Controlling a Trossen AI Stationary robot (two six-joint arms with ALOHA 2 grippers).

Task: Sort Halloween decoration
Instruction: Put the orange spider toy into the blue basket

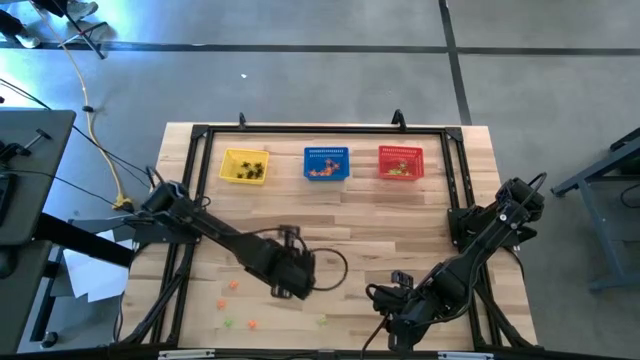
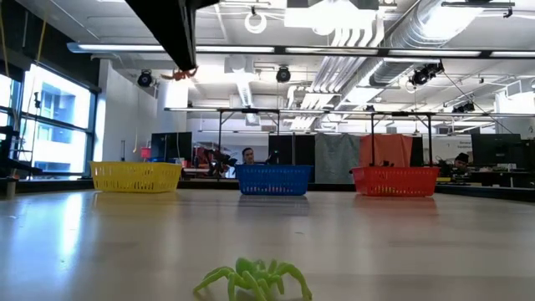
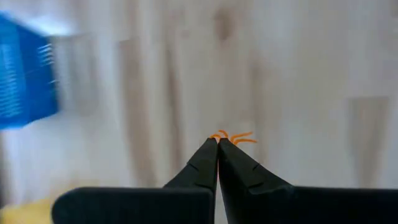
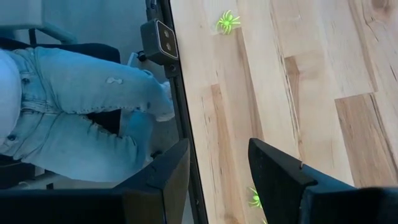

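High view, left to right: left gripper (image 1: 292, 283) over mid-table, fingers (image 3: 202, 163) pinched shut on an orange spider (image 3: 231, 137) poking out at the tips, loose orange and green trinkets (image 1: 232, 284) just beside; right gripper (image 1: 400, 322) at the near edge, jaws apart, empty, green spider (image 4: 227, 22) lying ahead.

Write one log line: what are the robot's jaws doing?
left gripper: shut on orange spider | right gripper: open, waiting
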